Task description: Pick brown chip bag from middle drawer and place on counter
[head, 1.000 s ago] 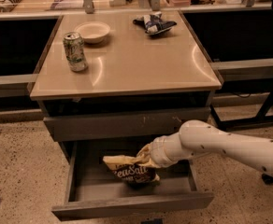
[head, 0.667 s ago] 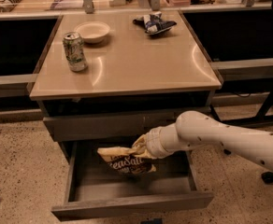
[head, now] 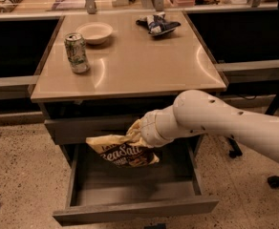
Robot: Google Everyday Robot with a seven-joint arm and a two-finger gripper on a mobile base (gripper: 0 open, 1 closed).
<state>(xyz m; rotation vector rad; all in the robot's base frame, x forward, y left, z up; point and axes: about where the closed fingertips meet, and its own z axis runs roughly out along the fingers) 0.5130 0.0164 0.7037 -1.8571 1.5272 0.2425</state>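
The gripper (head: 140, 131) jaws pinched the brown chip bag (head: 122, 152) at its corner. It hung below-left of them, above the open middle drawer (head: 134, 210).

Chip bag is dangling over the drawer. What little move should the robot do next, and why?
Probably lift it straight up. The gripper holds the brown chip bag above the open middle drawer, but it hangs lower than the counter, where it must land.

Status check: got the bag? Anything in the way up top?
Gripper shut on bag, over the open drawer. Bag hangs off the drawer floor, below counter. Counter lip is behind it; can, bowl back left.
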